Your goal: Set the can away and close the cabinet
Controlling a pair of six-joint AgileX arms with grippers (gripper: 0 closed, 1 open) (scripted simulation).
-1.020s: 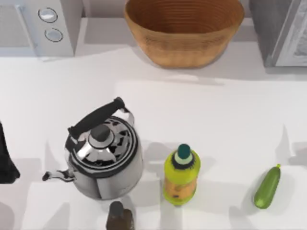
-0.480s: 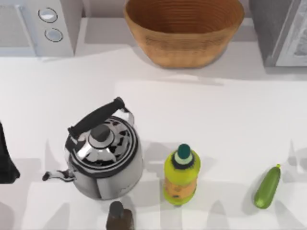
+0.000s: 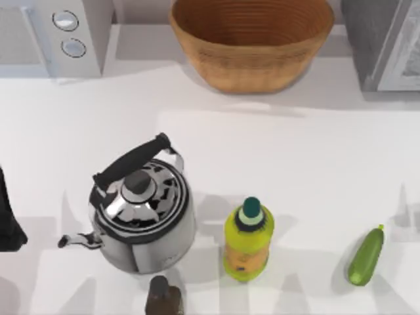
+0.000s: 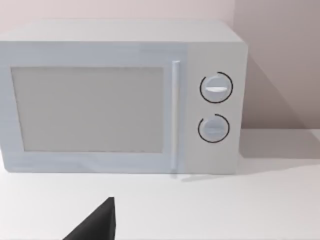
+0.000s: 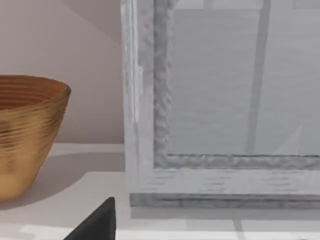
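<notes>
At the table's left edge, the left arm (image 3: 9,216) sits low; its pincer's state is unclear.

kettle (image 3: 144,220), bottle (image 3: 247,239) crowd front, middle open

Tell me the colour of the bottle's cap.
Dark green, on the yellow-green plastic bottle; clearest in the top view.

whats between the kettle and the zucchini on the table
In the top view, the yellow-green bottle with a dark green cap stands between the kettle and the zucchini, nearer the kettle. The rest is bare white table.
</notes>
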